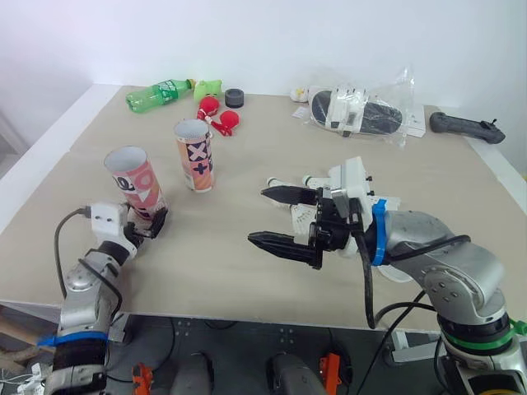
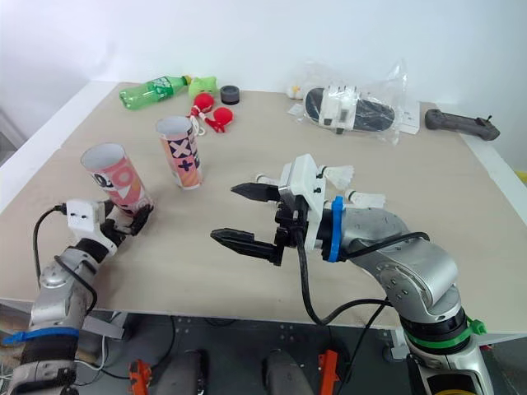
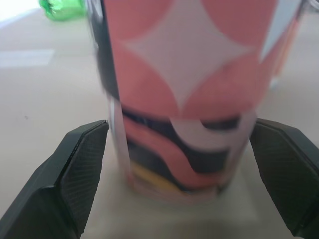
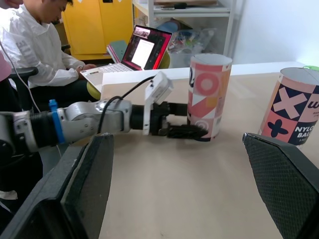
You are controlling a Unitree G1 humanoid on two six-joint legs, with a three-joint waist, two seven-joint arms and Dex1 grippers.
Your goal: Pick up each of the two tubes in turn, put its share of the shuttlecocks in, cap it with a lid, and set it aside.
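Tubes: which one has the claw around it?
The nearer tube with pink circles; the left claw sits around its base. The tube with X and plus marks stands alone.

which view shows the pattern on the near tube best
Left wrist view: the near tube, pink and white pattern close up. Eye views show it whole, open-topped, at the left gripper; right wrist view shows it side-on.

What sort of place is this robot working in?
Likely a research lab or shared office: beside the table, a person works at a laptop, with a yellow cabinet and cluttered shelves nearby.
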